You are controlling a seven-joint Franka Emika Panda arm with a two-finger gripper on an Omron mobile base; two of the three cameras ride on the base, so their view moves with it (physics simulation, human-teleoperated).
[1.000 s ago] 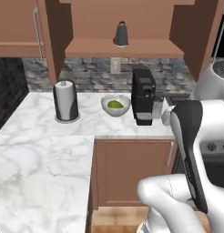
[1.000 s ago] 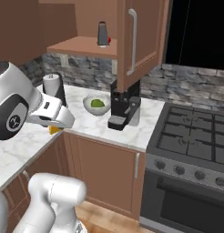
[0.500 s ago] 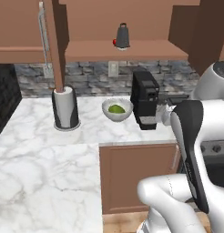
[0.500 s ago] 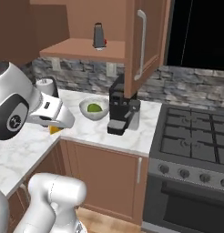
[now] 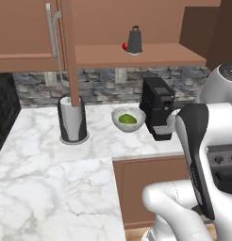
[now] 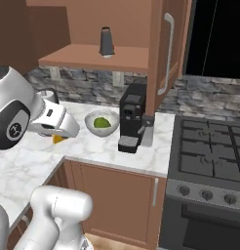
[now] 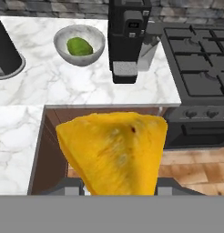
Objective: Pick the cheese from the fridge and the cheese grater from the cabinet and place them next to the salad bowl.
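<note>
The cheese [image 7: 114,152] fills the lower middle of the hand view, clamped in the end effector [image 7: 118,185], whose tips are mostly hidden behind it, so the contact itself is hard to see. Below it lie the counter [image 7: 63,88] edge and brown cupboard fronts. In the upper left sits the salad bowl [image 7: 79,44], with bare marble around it. The black coffee machine [image 7: 128,38] stands just right of the bowl, the stove [image 7: 196,68] further right. In the left base view, the cheese grater [image 5: 134,41] stands on the open cabinet [image 5: 136,54] shelf near the top, and a tall grey cylinder [image 5: 72,119] stands left of the bowl.
</note>
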